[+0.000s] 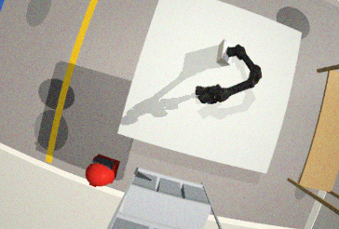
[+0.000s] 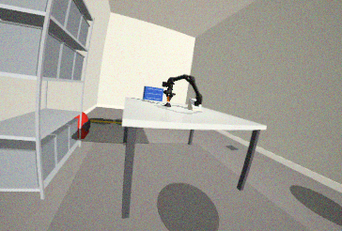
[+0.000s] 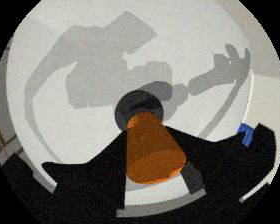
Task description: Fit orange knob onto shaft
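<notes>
The orange knob point(image 3: 153, 150) point(image 2: 168, 100) is between the fingers of my gripper point(image 3: 145, 131) point(image 2: 169, 96), which is shut on it. The dark round pedestal point(image 3: 123, 113) point(image 2: 167, 105) stands on the white table point(image 3: 191, 30) point(image 2: 188, 122) point(image 1: 186, 11). In the wrist view the knob's far end overlaps the pedestal's near part; in the exterior view the knob is directly above the pedestal. Any gap between them is too small to tell. The silver shaft, the knob's hole and both flat sides are hidden. In the top view the arm's dark hand covers the knob and pedestal.
The arm's pale base block point(image 1: 223, 53) stands on the table. A blue panel point(image 2: 153, 93) is behind the table. A grey shelf unit point(image 1: 163, 202) point(image 2: 44, 100) and a red object point(image 1: 100, 174) are off the table's side. Arm shadows cross the tabletop.
</notes>
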`<state>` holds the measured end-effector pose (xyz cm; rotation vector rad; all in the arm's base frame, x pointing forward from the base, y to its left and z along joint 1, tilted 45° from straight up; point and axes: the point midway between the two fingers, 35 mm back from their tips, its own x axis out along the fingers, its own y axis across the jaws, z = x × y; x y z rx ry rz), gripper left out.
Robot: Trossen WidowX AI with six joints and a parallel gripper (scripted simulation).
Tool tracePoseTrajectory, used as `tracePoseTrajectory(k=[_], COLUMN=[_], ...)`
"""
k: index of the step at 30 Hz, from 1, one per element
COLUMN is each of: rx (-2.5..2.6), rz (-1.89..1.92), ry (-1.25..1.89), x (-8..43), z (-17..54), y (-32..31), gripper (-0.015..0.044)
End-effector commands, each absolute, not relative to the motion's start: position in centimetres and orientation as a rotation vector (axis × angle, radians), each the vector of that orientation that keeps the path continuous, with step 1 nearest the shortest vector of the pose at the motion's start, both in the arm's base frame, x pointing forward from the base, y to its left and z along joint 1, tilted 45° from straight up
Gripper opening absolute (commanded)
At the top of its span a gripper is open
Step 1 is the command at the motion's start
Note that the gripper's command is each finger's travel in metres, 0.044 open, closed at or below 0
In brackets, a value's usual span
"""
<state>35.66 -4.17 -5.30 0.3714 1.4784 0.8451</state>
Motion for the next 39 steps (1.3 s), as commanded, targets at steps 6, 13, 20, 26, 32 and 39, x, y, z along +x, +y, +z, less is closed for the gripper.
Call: tracePoseTrajectory(k=[6, 13, 20, 26, 32, 39], rx=[0.255, 0.255, 0.255, 0.255, 0.128, 0.097], rz=[0.946, 0.946, 0.946, 0.946, 1.058, 1.084], ry=[1.400, 1.400, 1.400, 1.400, 1.311, 1.289], x=[35.30, 35.27, 35.30, 35.51, 35.66, 35.99], z=[-4.85, -5.27, -5.27, -5.00, -4.89, -5.13], y=[-4.37, -4.00, -4.01, -4.28, -4.37, -4.40], gripper=[0.0000, 0.0000, 0.0000, 0.0000, 0.0000, 0.0000])
